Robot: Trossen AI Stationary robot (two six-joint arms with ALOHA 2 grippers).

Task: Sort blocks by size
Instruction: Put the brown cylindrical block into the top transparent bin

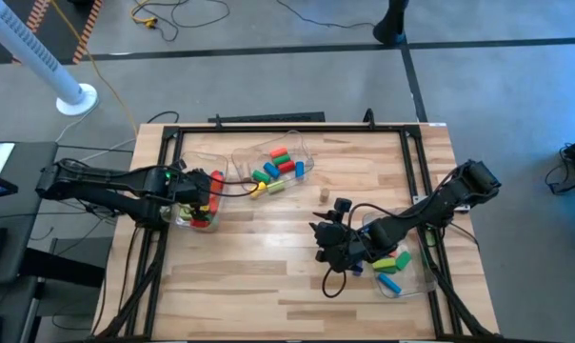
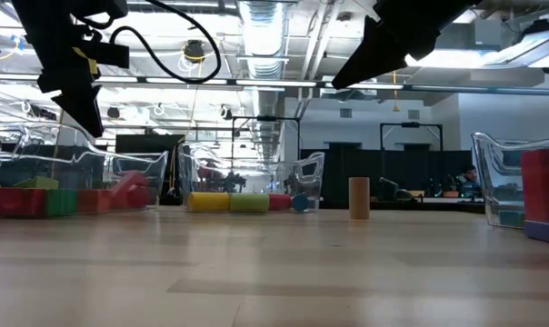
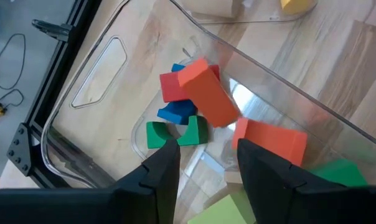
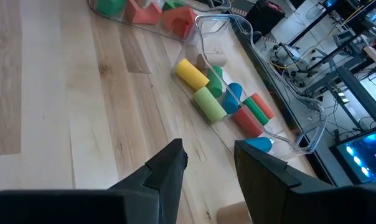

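The blocks lie in three clear bins on the tabletop [image 1: 268,257], plus some loose pieces. The left bin [image 3: 82,81] holds an orange bar [image 3: 206,93], a red block [image 3: 172,86], a blue block [image 3: 175,112], a green arch [image 3: 175,134], a second orange block [image 3: 272,140] and green pieces at its near edge. The far bin [image 1: 302,148] holds cylinders: yellow [image 4: 191,73], light green [image 4: 210,102], blue [image 4: 233,94], red [image 4: 245,119] and a red-and-green pair [image 4: 259,107]. The right bin [image 1: 423,272] holds a green block [image 1: 390,262], a yellow piece and a blue cylinder [image 1: 390,283]. One plain wooden cylinder [image 2: 358,198] stands upright on the bare tabletop between the far and right bins, apart from both. The left claw [image 3: 203,158] hangs over the left bin with its fingers apart and nothing between them; the orange bar lies tilted just beyond the fingertips. The right claw [image 4: 206,162] is above the tabletop near the right bin, fingers apart, released, grasping nothing.
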